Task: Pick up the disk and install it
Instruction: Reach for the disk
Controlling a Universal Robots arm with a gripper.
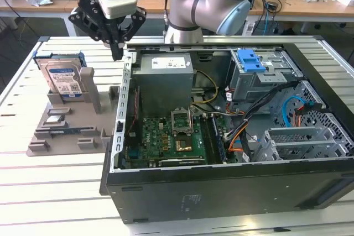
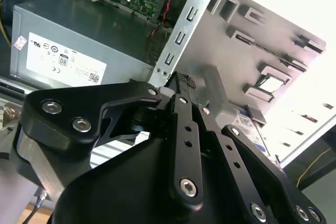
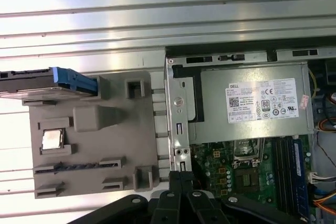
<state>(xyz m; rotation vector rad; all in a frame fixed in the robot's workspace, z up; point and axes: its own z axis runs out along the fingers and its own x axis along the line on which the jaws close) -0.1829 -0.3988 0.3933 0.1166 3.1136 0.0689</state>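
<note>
While the gripper point(image 1: 117, 53) hangs over the side wall of the computer case point(image 1: 221, 189), jaws closed together and empty, the disk point(image 1: 62, 80) stands on edge in the grey fixture point(image 1: 66, 136). It sits apart and lower, toward the exterior view's left, label face to that camera.

white slatted metal table point(image 1: 50, 192), grey plastic fixture point(image 1: 61, 135) lying flat on it at the exterior view's left, open black computer case point(image 1: 221, 189) just beside it

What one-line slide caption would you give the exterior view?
The gripper hangs between the disk, upright in its grey holder, and the open computer case.
</note>
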